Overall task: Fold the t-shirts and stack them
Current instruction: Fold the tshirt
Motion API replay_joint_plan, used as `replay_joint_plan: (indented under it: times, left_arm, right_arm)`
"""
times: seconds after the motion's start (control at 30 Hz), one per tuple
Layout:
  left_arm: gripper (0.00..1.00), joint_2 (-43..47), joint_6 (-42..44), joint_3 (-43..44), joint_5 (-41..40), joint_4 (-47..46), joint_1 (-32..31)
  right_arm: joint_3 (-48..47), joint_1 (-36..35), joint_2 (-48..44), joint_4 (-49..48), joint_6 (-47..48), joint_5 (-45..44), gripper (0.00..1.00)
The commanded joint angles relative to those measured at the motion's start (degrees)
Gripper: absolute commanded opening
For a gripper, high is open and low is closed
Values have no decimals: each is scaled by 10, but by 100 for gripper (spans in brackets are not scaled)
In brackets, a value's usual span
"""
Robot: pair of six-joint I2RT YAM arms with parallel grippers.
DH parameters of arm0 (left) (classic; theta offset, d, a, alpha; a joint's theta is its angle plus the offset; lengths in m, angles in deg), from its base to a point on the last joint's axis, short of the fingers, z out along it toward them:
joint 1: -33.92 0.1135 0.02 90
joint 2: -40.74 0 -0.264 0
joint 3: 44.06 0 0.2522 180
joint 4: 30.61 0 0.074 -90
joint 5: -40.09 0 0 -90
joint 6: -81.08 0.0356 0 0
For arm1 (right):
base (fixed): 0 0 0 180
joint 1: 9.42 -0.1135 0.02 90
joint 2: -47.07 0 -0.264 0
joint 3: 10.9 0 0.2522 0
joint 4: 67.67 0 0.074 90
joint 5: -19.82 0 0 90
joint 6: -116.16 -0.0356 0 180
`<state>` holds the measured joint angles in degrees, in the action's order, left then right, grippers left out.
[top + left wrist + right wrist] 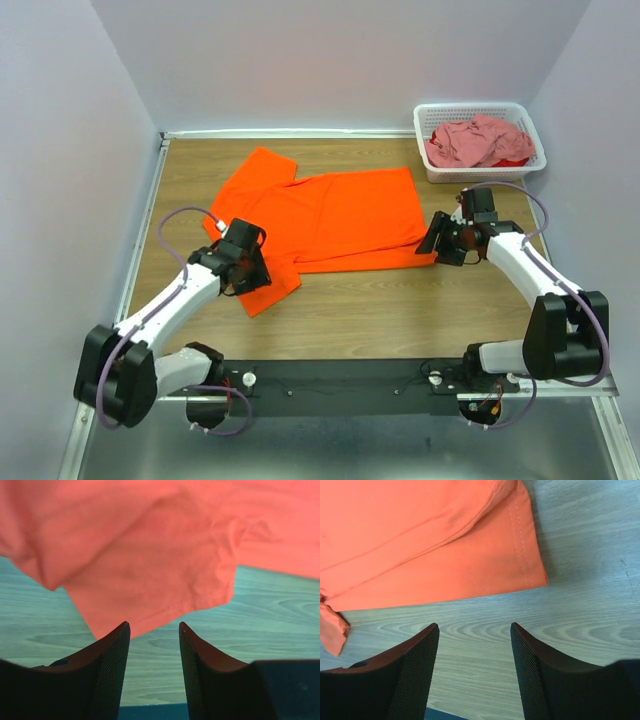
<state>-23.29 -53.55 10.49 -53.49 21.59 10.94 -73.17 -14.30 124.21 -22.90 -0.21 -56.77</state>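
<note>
1. Lying flat on the wooden table (380, 310), the orange t-shirt (330, 215) spreads across the middle, with one sleeve pointing far left and another near left.
2. The left gripper (154, 626) hovers at the edge of the near-left sleeve, its fingers apart with bare table between them, clamping nothing.
3. The right gripper (475, 626) sits just beside the shirt's near-right hem corner, its fingers likewise parted, and nothing is held.
4. The pink t-shirt (470, 140) lies crumpled in the white basket (430, 112) at the far-right corner, with some red cloth (512, 160) showing beside it.
</note>
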Motion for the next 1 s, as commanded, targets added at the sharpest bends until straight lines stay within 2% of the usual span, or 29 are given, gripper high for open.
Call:
replay_joint_plan:
  times: [0.0,0.33,0.43,0.47,0.5,0.57,0.63,0.67,0.77,0.97]
  left_arm:
    - [51,-51,-46,-23,-19,-27,-35]
    - [49,-127,-47,-32,-50,-74,-48]
    - [44,-152,-49,-35,-57,-82,-56]
    - [39,-155,-49,-36,-57,-83,-58]
    - [38,-158,-50,-38,-57,-85,-59]
    - [26,-163,-50,-41,-56,-86,-62]
    - [19,-161,-50,-40,-57,-86,-63]
    - [10,-159,-50,-38,-61,-85,-63]
    - [0,-155,-42,-19,-73,-70,-63]
    - [0,-165,-9,87,-139,-4,-61]
  right_arm:
    - [16,-3,-2,7,15,14,67]
    - [18,-4,-1,5,21,20,67]
    - [18,-3,2,5,21,19,67]
    - [18,-4,3,5,22,19,67]
    - [17,-4,4,5,22,19,67]
    - [17,-4,7,5,21,18,67]
    - [15,-3,11,5,20,18,67]
    - [14,-4,13,5,19,17,67]
    - [8,-4,17,5,18,15,67]
    - [-6,-4,20,5,17,17,67]
